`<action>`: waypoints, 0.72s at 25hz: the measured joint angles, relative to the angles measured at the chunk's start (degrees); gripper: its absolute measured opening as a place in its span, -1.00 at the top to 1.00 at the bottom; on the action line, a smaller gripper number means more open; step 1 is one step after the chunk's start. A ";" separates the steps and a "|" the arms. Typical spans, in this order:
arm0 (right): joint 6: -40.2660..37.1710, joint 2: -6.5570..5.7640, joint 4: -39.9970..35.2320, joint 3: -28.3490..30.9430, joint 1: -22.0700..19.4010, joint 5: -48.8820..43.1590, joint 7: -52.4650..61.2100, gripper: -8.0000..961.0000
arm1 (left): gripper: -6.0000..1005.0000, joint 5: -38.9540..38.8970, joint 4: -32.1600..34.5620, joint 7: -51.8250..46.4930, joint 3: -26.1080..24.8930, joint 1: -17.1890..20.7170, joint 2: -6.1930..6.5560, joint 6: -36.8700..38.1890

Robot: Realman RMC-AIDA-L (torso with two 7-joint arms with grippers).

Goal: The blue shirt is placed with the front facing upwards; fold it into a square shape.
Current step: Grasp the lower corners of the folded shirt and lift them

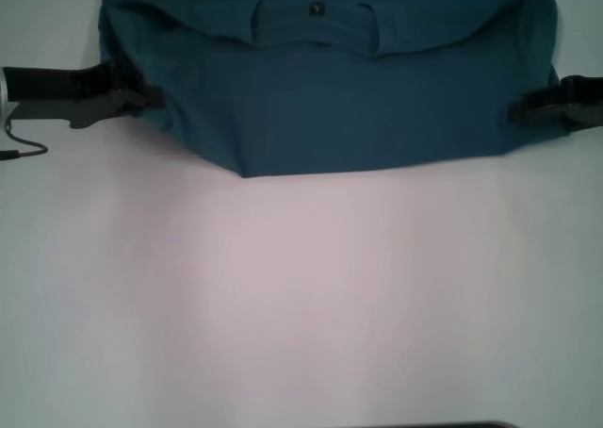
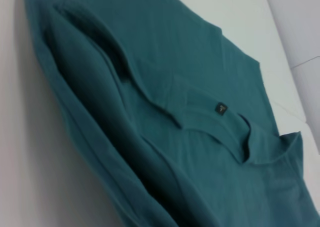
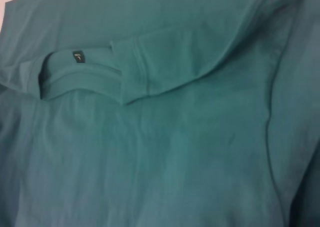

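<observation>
The blue shirt (image 1: 358, 107) lies folded at the far side of the white table, with its collar and small dark neck label (image 1: 317, 10) facing up and a sleeve folded inward. No pink print shows. My left gripper (image 1: 149, 97) is at the shirt's left edge, its fingers closed on the cloth. My right gripper (image 1: 518, 111) is at the shirt's right edge, still open. The left wrist view shows the shirt (image 2: 200, 152) with a thick fold along one side and the label (image 2: 221, 107). The right wrist view shows the shirt (image 3: 175, 152) and the label (image 3: 77, 55).
The white table (image 1: 301, 296) stretches from the shirt's near edge to the front. A thin dark cable (image 1: 24, 150) hangs by the left arm. A dark strip (image 1: 443, 425) shows at the front edge.
</observation>
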 joint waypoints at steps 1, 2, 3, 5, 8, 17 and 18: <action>-0.18 -0.09 -0.20 0.06 -0.07 0.00 0.08 -0.75 | 0.92 -0.15 0.00 0.00 0.00 0.00 0.00 0.02; -0.31 -0.14 -0.41 0.09 -0.12 -0.01 0.14 -0.67 | 0.92 -0.20 0.00 0.00 0.00 0.00 0.00 0.04; -0.39 -0.17 -0.59 0.02 -0.18 -0.07 0.17 -0.58 | 0.91 -0.20 0.00 0.00 0.00 -0.01 0.00 0.07; -0.40 -0.31 -0.75 -0.18 -0.18 -0.24 0.09 -0.42 | 0.91 -0.21 0.01 -0.02 0.02 -0.01 0.00 0.09; -0.40 -0.53 -0.75 -0.40 -0.19 -0.68 -0.19 -0.16 | 0.91 -0.22 0.12 -0.21 0.27 -0.01 0.00 0.01; -0.47 -1.20 -0.76 -0.45 -0.22 -0.87 -0.23 0.59 | 0.90 0.07 0.40 -0.52 0.92 -0.11 0.44 0.96; -0.77 -1.34 -0.76 -0.47 -0.22 -0.88 -0.21 0.64 | 0.90 0.17 0.49 -0.52 1.46 -0.11 0.66 1.43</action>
